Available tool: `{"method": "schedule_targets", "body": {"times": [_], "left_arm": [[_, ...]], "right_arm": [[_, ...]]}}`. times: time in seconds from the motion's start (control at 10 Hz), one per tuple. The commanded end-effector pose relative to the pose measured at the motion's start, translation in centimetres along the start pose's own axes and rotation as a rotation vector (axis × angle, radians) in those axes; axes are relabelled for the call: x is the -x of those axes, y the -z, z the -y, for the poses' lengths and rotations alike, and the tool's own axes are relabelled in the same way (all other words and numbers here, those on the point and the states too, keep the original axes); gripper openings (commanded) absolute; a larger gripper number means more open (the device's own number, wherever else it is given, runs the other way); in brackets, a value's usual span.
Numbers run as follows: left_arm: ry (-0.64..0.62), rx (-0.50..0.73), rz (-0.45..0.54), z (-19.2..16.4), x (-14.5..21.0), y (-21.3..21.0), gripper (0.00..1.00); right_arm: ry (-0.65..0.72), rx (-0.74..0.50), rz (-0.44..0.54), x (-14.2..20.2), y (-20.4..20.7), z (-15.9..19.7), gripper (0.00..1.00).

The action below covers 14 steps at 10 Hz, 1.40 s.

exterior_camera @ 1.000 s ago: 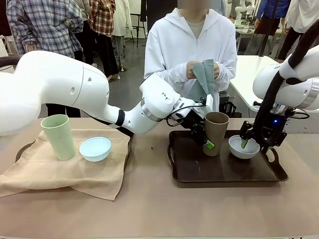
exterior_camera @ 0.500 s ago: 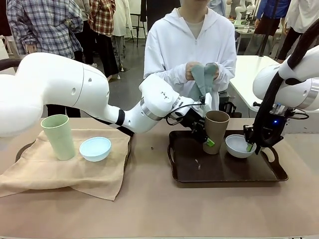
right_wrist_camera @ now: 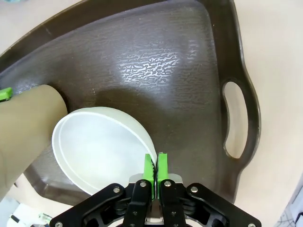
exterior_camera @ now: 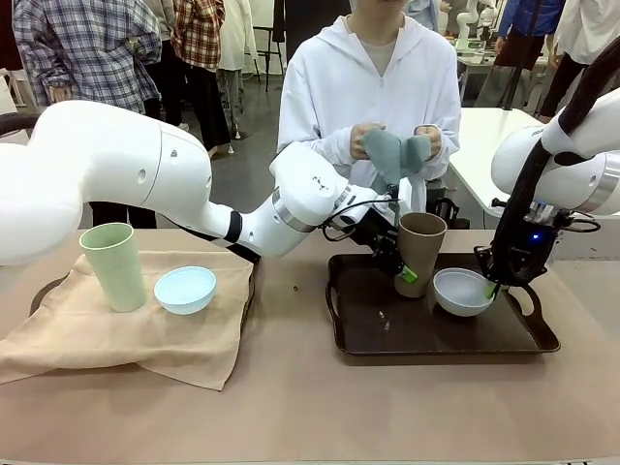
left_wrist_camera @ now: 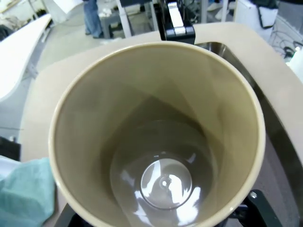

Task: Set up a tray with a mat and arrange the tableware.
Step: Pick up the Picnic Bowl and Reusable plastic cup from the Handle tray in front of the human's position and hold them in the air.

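**A:** While the white bowl (exterior_camera: 463, 291) sits tipped in the dark tray (exterior_camera: 436, 339), just beside the brown cup (exterior_camera: 418, 254), what has it?

**B:** Right jaws, clenched on its rim. Left jaws are at the cup; gripping or loose, can't tell.

**A:** Step?

**B:** Likely clearing this tray so the person's grey-green cloth (exterior_camera: 392, 155) goes in as a mat. The beige mat (exterior_camera: 126, 339) on the left already carries the pale green cup (exterior_camera: 114, 266) and light blue bowl (exterior_camera: 185, 289).

**A:** Next?

**B:** Lift clear, bowl level. That thin rim pinch could slip.
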State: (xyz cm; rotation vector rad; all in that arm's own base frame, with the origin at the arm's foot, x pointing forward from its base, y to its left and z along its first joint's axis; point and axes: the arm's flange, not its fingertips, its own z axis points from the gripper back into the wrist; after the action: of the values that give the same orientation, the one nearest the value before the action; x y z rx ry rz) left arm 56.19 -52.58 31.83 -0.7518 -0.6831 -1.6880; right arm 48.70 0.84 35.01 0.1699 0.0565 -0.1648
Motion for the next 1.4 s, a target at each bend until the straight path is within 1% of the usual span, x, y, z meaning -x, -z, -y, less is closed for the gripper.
{"method": "schedule_targets", "body": {"times": [0.0,0.1,0.3,0.4,0.6,0.8,1.0,1.1,1.2,1.3], "left_arm": [[-0.013,-0.011,-0.031,1.8,-0.9,-2.8,0.23],[-0.033,0.002,-0.044,3.0,-1.5,-4.5,0.23],[-0.061,-0.016,-0.075,6.5,-3.3,-8.8,0.23],[-0.078,-0.029,-0.08,8.0,-4.3,-10.5,0.23],[-0.101,-0.102,-0.045,11.3,-7.1,-14.2,0.23],[-0.074,-0.159,-0.008,14.2,-9.8,-17.3,0.23],[-0.055,-0.217,0.003,16.2,-12.8,-18.5,0.23],[-0.04,-0.241,0.007,17.3,-14.3,-18.3,0.23],[-0.03,-0.27,0.003,17.7,-15.2,-18.2,0.23],[-0.04,-0.278,0.005,17.9,-15.2,-18.6,0.23]], "right_arm": [[-0.003,-0.004,-0.008,0.2,-1.0,0.1,0.0],[-0.015,0.005,-0.012,1.1,-2.2,0.1,0.0],[-0.079,0.008,-0.01,3.9,-6.5,-0.6,0.0],[-0.1,0.017,0.008,5.3,-8.8,-1.1,0.0],[-0.139,0.04,0.018,8.4,-13.3,-2.0,0.0],[-0.144,0.049,0.043,11.0,-17.6,-2.9,0.0],[-0.141,0.037,0.09,13.5,-21.7,-3.8,0.0],[-0.141,0.041,0.126,14.8,-23.3,-4.3,0.0],[-0.134,0.035,0.145,15.1,-24.2,-4.7,0.0],[-0.136,0.017,0.141,14.3,-24.3,-4.8,0.0]]}}
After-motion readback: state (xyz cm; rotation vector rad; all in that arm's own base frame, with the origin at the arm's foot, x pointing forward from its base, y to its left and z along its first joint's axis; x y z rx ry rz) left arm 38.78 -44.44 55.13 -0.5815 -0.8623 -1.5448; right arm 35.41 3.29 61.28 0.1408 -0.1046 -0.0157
